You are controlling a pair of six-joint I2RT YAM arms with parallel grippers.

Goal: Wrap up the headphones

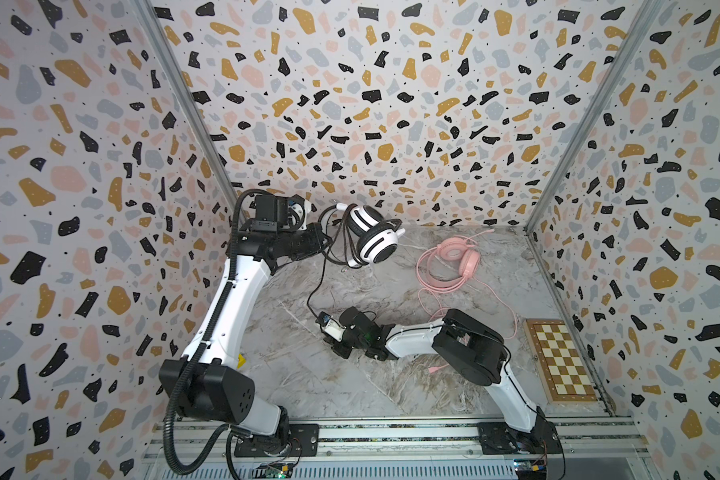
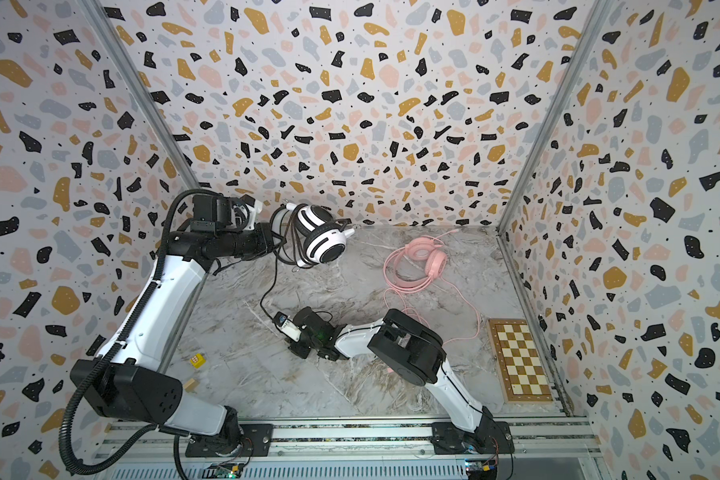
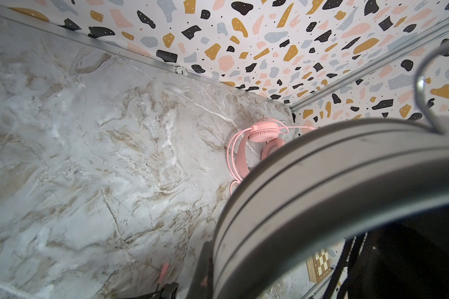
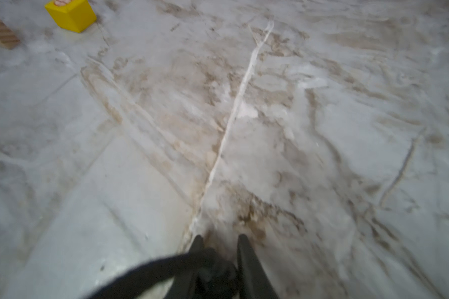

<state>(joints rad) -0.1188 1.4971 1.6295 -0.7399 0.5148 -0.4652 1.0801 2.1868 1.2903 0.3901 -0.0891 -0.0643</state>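
Near the back wall my left gripper (image 1: 326, 244) holds the white headphones (image 1: 376, 243) up in the air. It is shut on their band, which fills the left wrist view as a blurred grey arc (image 3: 322, 186). Black cable loops (image 1: 338, 245) hang beside the ear cups. One strand (image 1: 310, 297) drops to my right wrist (image 1: 350, 328), low over the table's middle. In the right wrist view my right gripper (image 4: 219, 240) has its fingers narrowly apart, closing on that black cable (image 4: 151, 271). The pink headphones (image 1: 458, 255) lie at the back right, their pink cable (image 1: 481, 299) spread loosely.
A wooden chessboard (image 1: 560, 361) lies by the right wall. A yellow block (image 2: 197, 360) and a small wooden block (image 2: 189, 384) sit at the front left of the marble table (image 1: 308, 386). Patterned walls close in three sides.
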